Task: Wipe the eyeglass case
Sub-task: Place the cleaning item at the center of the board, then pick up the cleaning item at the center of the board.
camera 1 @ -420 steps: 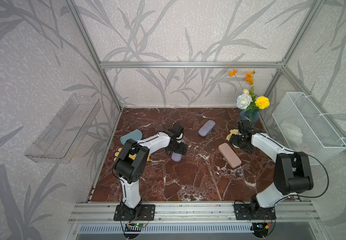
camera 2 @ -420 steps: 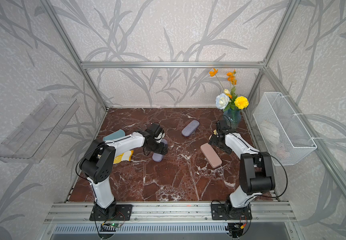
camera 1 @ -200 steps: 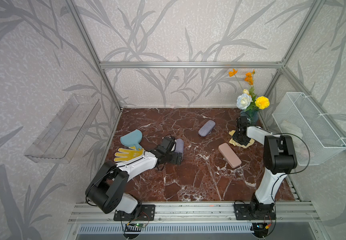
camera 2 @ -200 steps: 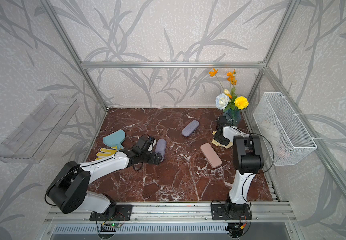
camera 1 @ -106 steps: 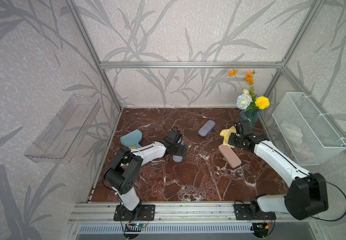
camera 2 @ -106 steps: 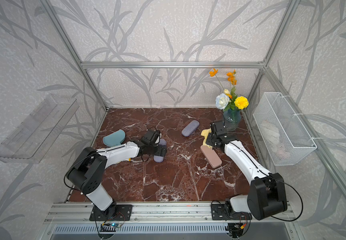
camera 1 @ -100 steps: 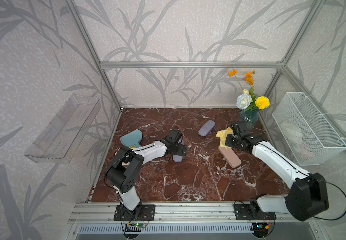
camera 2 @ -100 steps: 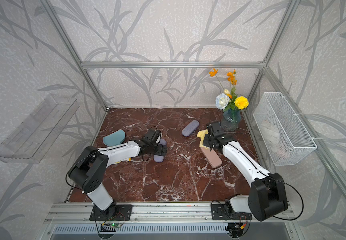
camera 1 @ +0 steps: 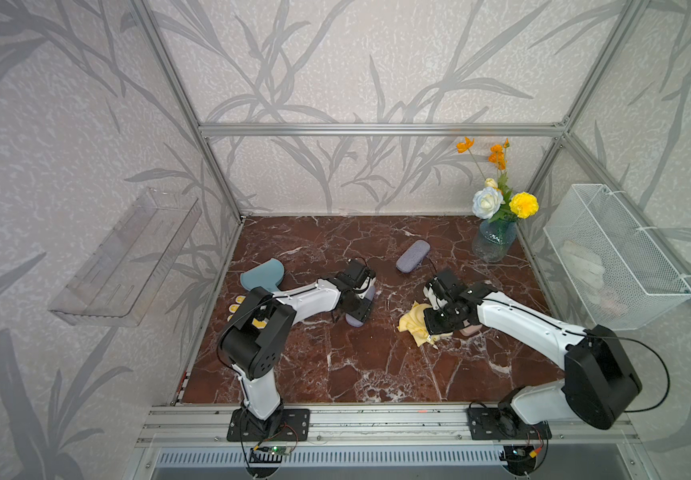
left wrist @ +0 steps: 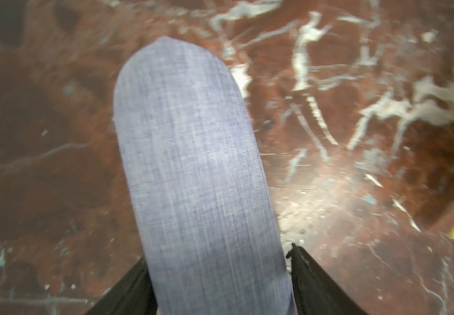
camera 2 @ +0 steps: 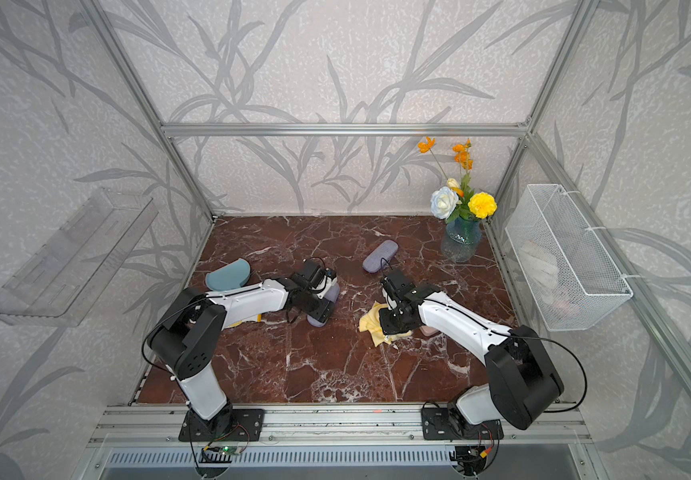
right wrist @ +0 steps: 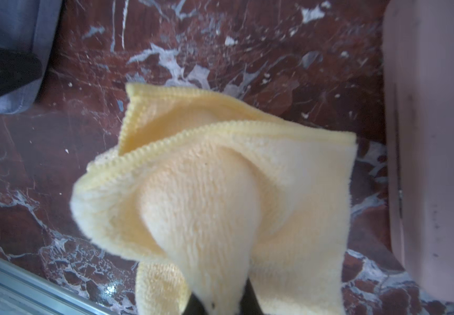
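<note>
Roughly at the hub of the marble tabletop (camera 1: 335, 374) (12 o'clock taken as the back wall): blue-grey eyeglass case (camera 1: 354, 321), flat on the stone, long axis running from about 1 to 7 o'clock. Sits between the black fingers (left wrist: 307, 275) of the left gripper (left wrist: 217, 253), forearm coming in from 9 o'clock; open across the case's width, not clamped, fingers close to both fabric sides in the left wrist view, though blurred, with the faintest sliver showing at one fingertip. At 3 o'clock of that case and apart from it: yellow cloth (camera 1: 412, 323), bunched up and pinched in the right gripper (right wrist: 220, 302), jaws closed together on a fold, loose corners hanging down to the marble or just over it; cannot tell which. Just beside the cloth, again at 3 o'clock, and half hidden under the right arm in both top views: pink case (right wrist: 433, 152), lying flat, separated from the cloth by a strip of bare marble in the right wrist view. Farther out: purple-grey case (camera 1: 413, 256) at 1 o'clock of the hub, teal dustpan (camera 1: 263, 274) at 10 o'clock, glass vase of flowers (camera 1: 494, 245) in the 2 o'clock corner, yellow glove (camera 1: 236, 308) peeping from under the left arm at 9 o'clock. Off the table, on the side walls: white wire basket (camera 1: 618, 266) at 3 o'clock, clear plastic shelf (camera 1: 128, 257) at 9 o'clock.
</note>
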You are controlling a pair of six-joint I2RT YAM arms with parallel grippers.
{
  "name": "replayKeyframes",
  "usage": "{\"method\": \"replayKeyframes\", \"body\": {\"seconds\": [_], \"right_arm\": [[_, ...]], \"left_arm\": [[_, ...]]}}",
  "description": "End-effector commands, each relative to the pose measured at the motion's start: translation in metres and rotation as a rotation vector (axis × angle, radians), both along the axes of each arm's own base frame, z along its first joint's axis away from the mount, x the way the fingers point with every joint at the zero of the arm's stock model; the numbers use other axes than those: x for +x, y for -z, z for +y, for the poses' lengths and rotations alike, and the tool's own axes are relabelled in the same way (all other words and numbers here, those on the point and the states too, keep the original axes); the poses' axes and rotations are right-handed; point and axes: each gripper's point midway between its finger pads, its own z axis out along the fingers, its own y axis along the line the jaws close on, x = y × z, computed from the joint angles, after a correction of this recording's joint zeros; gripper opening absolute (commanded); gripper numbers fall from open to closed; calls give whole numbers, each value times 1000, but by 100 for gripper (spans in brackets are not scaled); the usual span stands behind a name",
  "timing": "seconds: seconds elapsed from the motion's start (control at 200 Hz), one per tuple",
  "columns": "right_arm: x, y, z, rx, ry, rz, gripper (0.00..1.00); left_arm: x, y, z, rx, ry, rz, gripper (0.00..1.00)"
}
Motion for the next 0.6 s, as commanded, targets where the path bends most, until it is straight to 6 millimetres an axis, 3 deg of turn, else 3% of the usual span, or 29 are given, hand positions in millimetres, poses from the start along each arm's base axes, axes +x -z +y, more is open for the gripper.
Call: {"method": "replayKeyframes", "body": {"seconds": [0.0,0.08,0.195,0.295,0.46,0.6], "right_arm": [[-24,23,-9,-54,-43,139,12],[-29,34,-13,-85,-42,182,21],[-28,31,-11,-81,-46,167,56],[-25,19,-11,-71,-61,136,76],[-25,0,-18,-93,-57,102,86],[-11,8,-29,-189,-26,83,94]], "left_arm": [[-23,5,-1,61,154,78,76],[-30,3,3,53,151,86,78],[-34,-8,4,11,110,74,84],[-34,-16,7,-14,38,48,92],[-37,-25,18,-96,-127,-8,96],[-38,-23,22,-182,-213,-71,95]]}}
